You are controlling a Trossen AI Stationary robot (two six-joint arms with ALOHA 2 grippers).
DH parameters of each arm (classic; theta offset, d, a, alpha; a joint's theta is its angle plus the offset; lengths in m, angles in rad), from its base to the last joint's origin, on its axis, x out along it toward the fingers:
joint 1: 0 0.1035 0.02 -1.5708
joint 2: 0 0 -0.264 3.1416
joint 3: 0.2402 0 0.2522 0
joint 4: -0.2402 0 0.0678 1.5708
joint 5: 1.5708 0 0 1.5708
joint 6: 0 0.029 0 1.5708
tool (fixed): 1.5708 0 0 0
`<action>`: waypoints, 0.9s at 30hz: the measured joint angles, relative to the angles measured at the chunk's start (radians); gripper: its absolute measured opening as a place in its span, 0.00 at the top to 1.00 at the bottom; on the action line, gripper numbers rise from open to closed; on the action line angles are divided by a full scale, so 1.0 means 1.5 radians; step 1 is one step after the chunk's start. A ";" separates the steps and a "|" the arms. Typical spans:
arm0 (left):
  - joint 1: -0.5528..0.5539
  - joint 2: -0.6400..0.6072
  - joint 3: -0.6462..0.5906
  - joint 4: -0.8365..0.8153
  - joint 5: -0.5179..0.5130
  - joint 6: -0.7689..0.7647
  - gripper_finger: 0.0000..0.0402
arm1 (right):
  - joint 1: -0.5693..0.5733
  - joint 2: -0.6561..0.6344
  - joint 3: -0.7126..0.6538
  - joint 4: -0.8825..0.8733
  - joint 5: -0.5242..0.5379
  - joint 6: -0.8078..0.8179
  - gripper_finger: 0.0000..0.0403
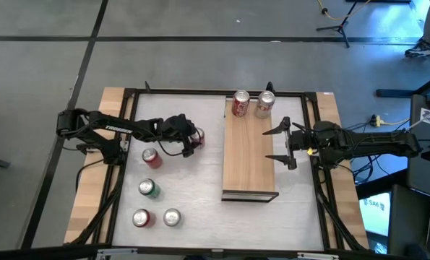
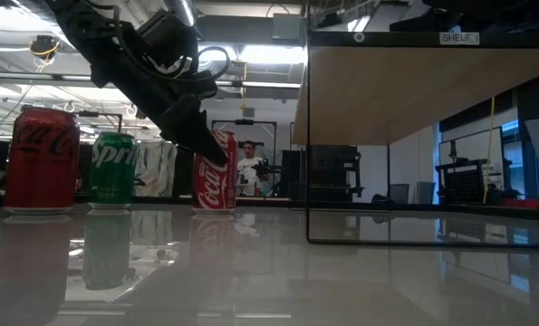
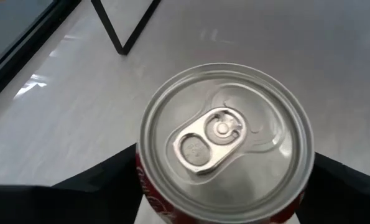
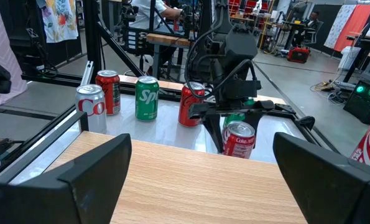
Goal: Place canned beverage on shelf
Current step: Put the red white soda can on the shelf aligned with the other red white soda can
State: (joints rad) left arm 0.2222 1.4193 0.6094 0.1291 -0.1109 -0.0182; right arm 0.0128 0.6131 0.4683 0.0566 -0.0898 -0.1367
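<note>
High view: two cans, one red and one silver, already stand at the far end of the shelf. Five cans are left on the table: red can, green Sprite can, another green can, and a red and silver can at the near edge. A sixth, the Coca-Cola can, sits at the left end effector. So a quarter done by my count.

Low view: left end effector comes down at a slant over the Coca-Cola can, which stands on the table.

Left wrist view: can top sits between the two fingers, jaws fairly wide; can't tell whether they touch it.

Right wrist view: right end effector hovers over the shelf, jaws wide, empty.
</note>
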 joint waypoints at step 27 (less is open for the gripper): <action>-0.001 -0.010 0.386 -0.364 0.036 0.005 0.30 | 0.000 -0.014 0.000 0.002 0.000 0.000 0.04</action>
State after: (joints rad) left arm 0.2214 1.4044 1.1881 -0.4174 -0.0574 -0.0101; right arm 0.0128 0.5915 0.4683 0.0591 -0.0901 -0.1364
